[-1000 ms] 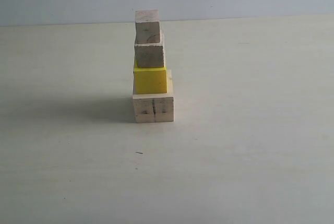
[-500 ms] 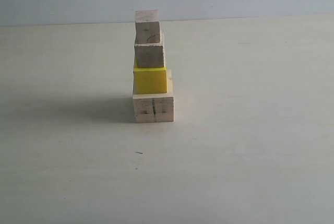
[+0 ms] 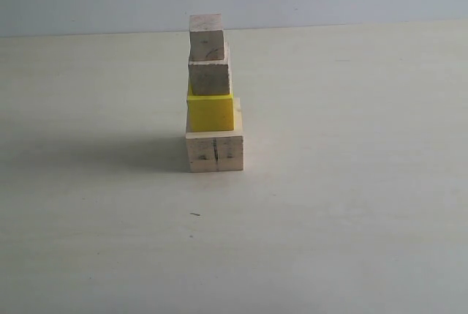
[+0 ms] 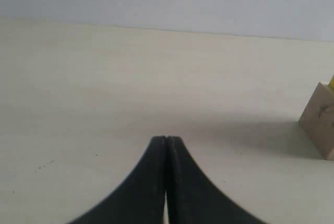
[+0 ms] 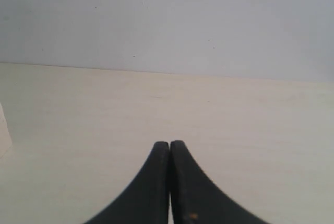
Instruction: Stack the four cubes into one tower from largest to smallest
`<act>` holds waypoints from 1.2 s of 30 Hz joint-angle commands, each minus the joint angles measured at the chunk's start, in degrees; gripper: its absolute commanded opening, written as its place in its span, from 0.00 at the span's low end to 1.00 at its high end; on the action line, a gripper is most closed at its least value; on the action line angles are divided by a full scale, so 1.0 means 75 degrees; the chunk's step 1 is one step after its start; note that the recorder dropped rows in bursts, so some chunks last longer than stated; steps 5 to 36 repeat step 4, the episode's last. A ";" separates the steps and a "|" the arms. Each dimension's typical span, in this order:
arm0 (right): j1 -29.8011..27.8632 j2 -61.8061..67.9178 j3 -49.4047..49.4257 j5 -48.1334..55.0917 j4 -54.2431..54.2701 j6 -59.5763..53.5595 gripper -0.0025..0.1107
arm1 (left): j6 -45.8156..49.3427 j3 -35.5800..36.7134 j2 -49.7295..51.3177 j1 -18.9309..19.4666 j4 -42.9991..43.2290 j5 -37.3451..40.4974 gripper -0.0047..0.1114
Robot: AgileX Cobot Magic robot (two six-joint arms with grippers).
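Tower (image 3: 212,88), three wood cubes (image 3: 203,153), one yellow cube (image 3: 210,113); left gripper (image 4: 166,140), right gripper (image 5: 170,144), both pressed together

Three wood cubes (image 3: 214,153) (image 3: 210,77) (image 3: 206,37), one yellow cube (image 3: 210,113)

You get soft, even light from frame right; the tower (image 3: 212,94) casts a faint shadow leftward across the surface (image 3: 351,204). Wrist pictures look hazy.

large cube (image 4: 318,120): cut off at edge | yellow cube (image 4: 331,83): sliver only
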 commanded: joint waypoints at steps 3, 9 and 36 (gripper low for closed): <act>-0.0034 -0.0040 0.0036 -0.0070 -0.0038 0.0003 0.02 | 0.0025 0.0014 -0.0044 0.0018 -0.0025 -0.0040 0.04; -0.0034 -0.0040 0.0036 -0.0070 -0.0038 0.0003 0.02 | 0.0025 0.0014 -0.0044 0.0018 -0.0025 -0.0040 0.04; -0.0034 -0.0040 0.0036 -0.0070 -0.0038 0.0003 0.02 | 0.0025 0.0014 -0.0044 0.0018 -0.0025 -0.0040 0.04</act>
